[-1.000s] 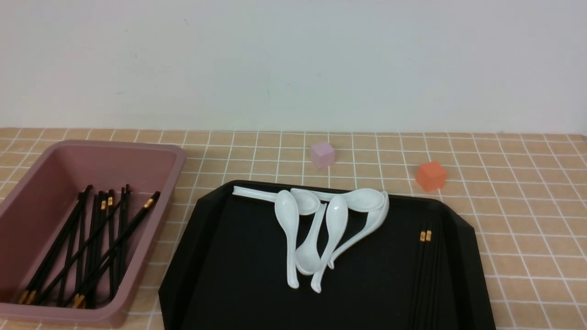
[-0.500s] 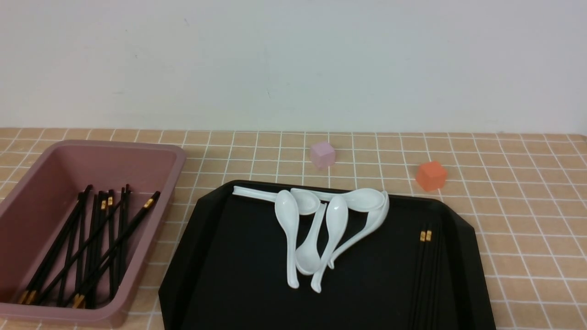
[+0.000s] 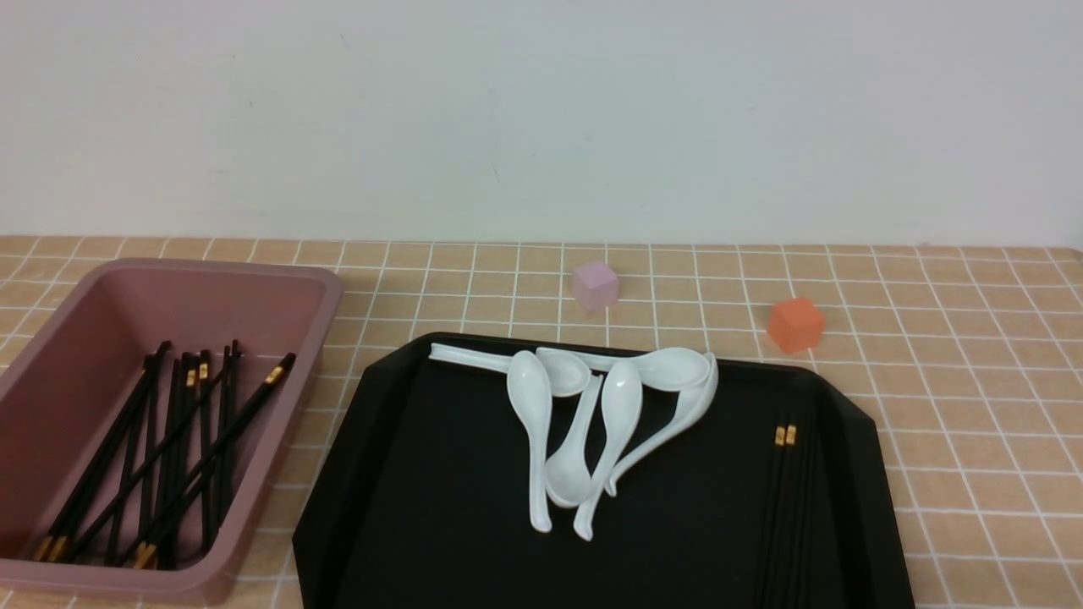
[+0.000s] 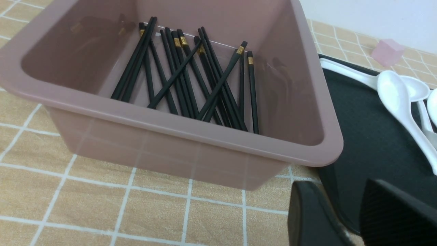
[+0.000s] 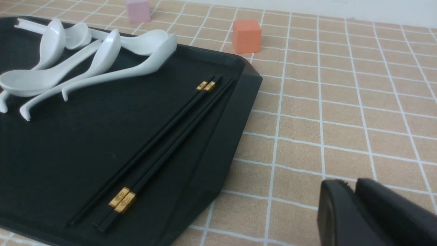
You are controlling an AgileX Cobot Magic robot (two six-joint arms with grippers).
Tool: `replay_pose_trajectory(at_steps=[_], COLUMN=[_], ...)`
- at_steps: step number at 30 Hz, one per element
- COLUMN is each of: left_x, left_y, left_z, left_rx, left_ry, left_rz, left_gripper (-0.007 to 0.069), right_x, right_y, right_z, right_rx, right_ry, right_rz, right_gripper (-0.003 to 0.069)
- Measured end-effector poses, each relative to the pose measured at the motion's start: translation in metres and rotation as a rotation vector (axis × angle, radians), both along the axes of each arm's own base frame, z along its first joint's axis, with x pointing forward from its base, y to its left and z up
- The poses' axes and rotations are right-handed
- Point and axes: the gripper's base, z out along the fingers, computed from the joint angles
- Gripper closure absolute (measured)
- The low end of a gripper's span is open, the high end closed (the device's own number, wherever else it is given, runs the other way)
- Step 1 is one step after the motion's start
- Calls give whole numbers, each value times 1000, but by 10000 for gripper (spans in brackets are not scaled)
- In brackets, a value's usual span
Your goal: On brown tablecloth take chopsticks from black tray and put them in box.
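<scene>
A few black chopsticks [image 3: 783, 507] with gold bands lie side by side along the right edge of the black tray [image 3: 440, 474], also clear in the right wrist view as chopsticks [image 5: 170, 143] on the tray [image 5: 68, 153]. My right gripper [image 5: 351, 184] hovers over the brown tablecloth [image 3: 973, 381] just off the tray's right side, shut and empty. The pink-mauve box [image 3: 330, 288] stands left of the tray and holds several chopsticks [image 3: 169, 448]. My left gripper [image 4: 339, 191] is open and empty, near the box [image 4: 205, 136] corner and the tray edge. Neither gripper shows in the front view.
Several white ceramic spoons [image 3: 592, 423] are piled at the tray's far middle. A pink cube [image 3: 595, 284] and an orange cube [image 3: 795, 323] sit on the cloth behind the tray. A white wall closes off the back.
</scene>
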Motion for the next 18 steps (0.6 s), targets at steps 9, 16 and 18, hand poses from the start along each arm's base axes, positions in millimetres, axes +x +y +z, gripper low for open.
replay_pose_trajectory(at_steps=[9, 16, 18], left_x=[0, 0, 0], left_y=[0, 0, 0], left_z=[0, 0, 0], left_rx=[0, 0, 0], left_ry=[0, 0, 0], left_rz=[0, 0, 0], left_gripper=[385, 385, 385], right_x=[0, 0, 0], right_y=[0, 0, 0], right_z=[0, 0, 0], right_rx=[0, 0, 0], right_ry=[0, 0, 0], right_rz=[0, 0, 0], right_gripper=[552, 543, 540])
